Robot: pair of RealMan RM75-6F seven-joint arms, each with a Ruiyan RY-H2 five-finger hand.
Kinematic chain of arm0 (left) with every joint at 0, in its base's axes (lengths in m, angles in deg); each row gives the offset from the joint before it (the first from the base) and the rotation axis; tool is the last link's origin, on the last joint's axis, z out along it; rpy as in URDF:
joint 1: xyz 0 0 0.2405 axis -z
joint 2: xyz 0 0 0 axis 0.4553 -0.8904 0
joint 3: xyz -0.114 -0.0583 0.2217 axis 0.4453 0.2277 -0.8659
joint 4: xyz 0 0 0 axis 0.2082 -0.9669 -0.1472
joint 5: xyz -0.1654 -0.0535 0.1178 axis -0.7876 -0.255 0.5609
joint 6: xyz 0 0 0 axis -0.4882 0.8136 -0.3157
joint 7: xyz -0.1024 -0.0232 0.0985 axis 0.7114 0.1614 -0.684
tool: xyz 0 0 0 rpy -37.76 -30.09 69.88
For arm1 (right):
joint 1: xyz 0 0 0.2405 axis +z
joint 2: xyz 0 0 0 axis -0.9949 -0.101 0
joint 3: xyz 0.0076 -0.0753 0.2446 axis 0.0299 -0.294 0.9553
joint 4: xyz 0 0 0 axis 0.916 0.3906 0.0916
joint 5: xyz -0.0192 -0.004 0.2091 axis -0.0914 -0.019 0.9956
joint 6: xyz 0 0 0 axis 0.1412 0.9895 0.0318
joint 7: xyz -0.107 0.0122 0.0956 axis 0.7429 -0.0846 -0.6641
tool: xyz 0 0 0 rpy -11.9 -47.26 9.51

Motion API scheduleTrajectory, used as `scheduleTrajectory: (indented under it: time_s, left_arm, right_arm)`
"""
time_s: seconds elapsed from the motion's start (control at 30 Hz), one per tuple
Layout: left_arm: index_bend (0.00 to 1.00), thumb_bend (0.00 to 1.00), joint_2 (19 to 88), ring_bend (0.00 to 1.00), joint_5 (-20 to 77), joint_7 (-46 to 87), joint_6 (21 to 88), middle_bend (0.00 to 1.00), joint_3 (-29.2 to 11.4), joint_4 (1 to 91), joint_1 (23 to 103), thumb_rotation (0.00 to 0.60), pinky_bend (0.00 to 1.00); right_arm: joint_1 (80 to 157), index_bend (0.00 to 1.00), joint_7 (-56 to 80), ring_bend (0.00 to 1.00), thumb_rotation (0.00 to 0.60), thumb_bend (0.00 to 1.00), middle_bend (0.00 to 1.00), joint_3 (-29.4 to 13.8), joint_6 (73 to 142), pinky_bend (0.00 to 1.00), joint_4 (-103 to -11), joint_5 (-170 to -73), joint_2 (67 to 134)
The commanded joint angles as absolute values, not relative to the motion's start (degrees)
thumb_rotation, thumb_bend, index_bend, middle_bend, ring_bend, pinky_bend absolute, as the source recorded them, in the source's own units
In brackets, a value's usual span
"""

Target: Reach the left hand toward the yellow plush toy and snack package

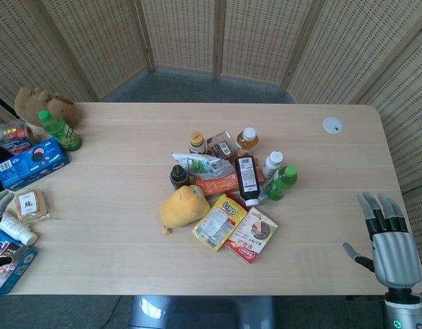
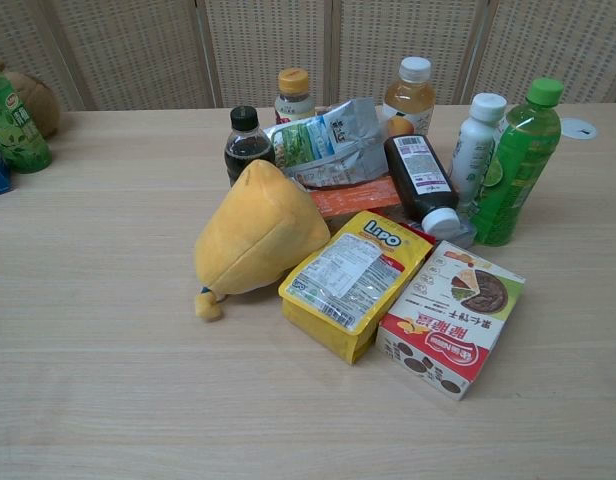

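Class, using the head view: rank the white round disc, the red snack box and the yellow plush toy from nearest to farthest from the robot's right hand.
Measured from the right hand:
1. Red snack box, front of the central pile, to the hand's left.
2. White round disc, far side of the table. It and the box are fairly close.
3. Yellow plush toy, left edge of the pile.

I'm getting bright, even, soft light in both views, with only faint shadows hugging the yellow plush toy (image 2: 258, 232) and the snack package (image 2: 353, 280). Focus holds sharp on the table (image 1: 115, 226), and I see a little glare off the glossy wrappers.
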State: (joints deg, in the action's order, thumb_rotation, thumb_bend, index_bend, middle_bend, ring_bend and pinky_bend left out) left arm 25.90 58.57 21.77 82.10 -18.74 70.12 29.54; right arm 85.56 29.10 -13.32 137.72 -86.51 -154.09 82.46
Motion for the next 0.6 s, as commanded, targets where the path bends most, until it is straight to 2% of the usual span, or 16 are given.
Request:
scheduleTrajectory:
  time_s: [0.03, 0.37, 0.6]
  left_arm:
    - [0.01, 0.0, 25.99, 0.0, 58.7, 21.6, 82.01, 0.0, -18.65, 70.03, 29.49, 0.6, 0.0]
    - [0.01, 0.0, 27.3, 0.0, 60.64, 21.01, 80.06, 0.0, -18.89, 69.18, 30.41, 0.6, 0.0]
    - [0.0, 0.0, 30.74, 0.0, 73.01, 16.76, 74.83, 0.0, -17.05, 67.89, 39.61, 0.6, 0.0]
  right_arm:
    - [85.59, 0.0, 29.02, 0.0, 0.6, 0.0, 0.0, -13.32, 137.62, 0.0, -86.55, -154.05, 82.36]
    - [85.78, 0.0, 27.38, 0.0, 0.6, 0.0, 0.0, -12.95, 136.77, 0.0, -86.78, -152.45, 81.78]
    - [85.96, 0.0, 26.92, 0.0, 0.6, 0.0, 0.0, -13.08, 136.16, 0.0, -86.98, -152.25, 81.52]
